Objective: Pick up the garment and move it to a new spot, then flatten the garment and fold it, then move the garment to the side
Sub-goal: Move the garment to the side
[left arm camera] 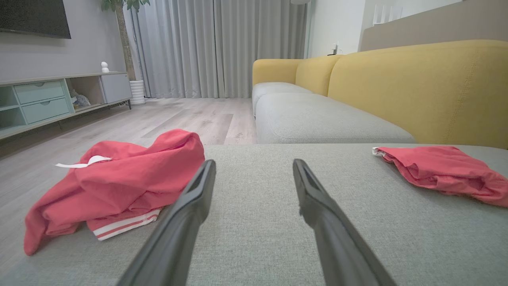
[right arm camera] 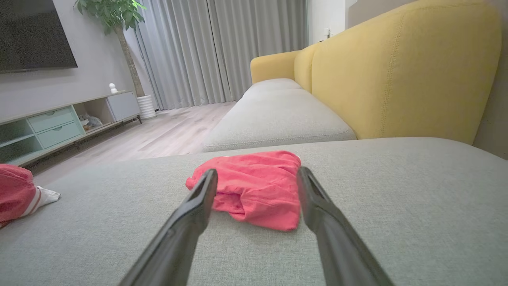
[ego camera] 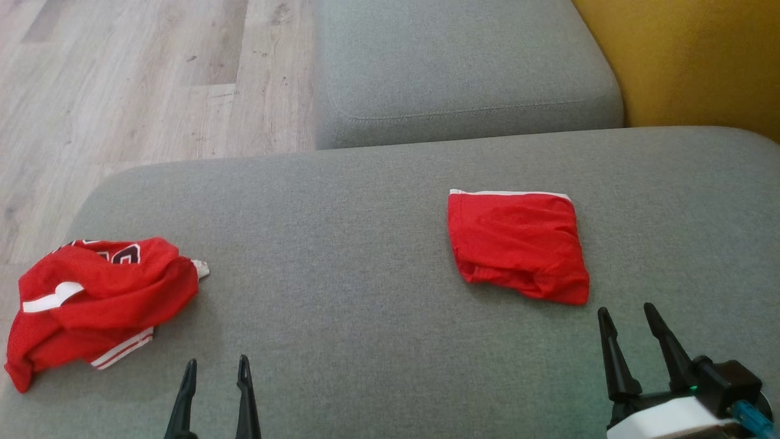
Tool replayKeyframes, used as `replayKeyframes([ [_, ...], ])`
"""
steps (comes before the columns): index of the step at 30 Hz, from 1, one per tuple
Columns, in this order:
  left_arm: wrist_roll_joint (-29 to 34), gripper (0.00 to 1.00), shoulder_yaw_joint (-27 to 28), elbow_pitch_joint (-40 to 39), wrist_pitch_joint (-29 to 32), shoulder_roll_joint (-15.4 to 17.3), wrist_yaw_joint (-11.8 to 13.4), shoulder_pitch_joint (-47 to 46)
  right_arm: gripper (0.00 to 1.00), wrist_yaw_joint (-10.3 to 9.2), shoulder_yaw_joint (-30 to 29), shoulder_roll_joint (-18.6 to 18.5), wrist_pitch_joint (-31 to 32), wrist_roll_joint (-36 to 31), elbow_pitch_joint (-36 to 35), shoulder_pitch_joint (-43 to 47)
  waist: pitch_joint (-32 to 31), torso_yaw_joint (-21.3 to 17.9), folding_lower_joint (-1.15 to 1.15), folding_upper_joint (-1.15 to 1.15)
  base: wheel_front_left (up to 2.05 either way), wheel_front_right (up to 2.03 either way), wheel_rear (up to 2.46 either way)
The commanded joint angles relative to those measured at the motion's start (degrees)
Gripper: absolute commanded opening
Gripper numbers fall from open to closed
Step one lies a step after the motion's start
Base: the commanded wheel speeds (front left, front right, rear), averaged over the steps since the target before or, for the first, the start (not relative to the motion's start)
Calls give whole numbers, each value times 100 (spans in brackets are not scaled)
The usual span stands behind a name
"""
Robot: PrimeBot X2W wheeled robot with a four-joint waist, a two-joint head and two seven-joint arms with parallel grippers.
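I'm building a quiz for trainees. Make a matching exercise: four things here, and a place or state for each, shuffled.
1 folded red garment
2 crumpled red jersey
3 left pincer
4 yellow backrest

a open, empty
b heaped at the grey cushion's left edge
c upper right of the head view
d flat, just ahead of the right pincer

Pairs: 1-d, 2-b, 3-a, 4-c

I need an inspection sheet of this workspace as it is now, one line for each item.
surface: grey seat cushion, bare between the garments.
job's things: folded red garment lies flat on the right; crumpled red jersey at the left edge.
clutter: nothing seen.
grippers: left gripper open, empty; right gripper open, empty, short of the folded garment.
cables: blue lead by the right gripper's base.
surroundings: wood floor, yellow sofa back, grey curtains, TV cabinet.
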Motion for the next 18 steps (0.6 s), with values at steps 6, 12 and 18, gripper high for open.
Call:
replayKeyframes([
  [6,43,100,246,-116,-30,-34,-26,-244,100,39,93,-6,-78,-82,-219,-125,1,-35,1,0,0,0,0],
  [12,27,100,223,-96,-30,-34,-16,-265,100,39,102,2,-78,-99,-220,-130,34,-45,1,0,0,0,0],
  [18,12,100,188,-101,-30,-34,-10,-303,100,39,142,-23,-78,-98,-100,-202,200,-37,1,0,0,0,0],
])
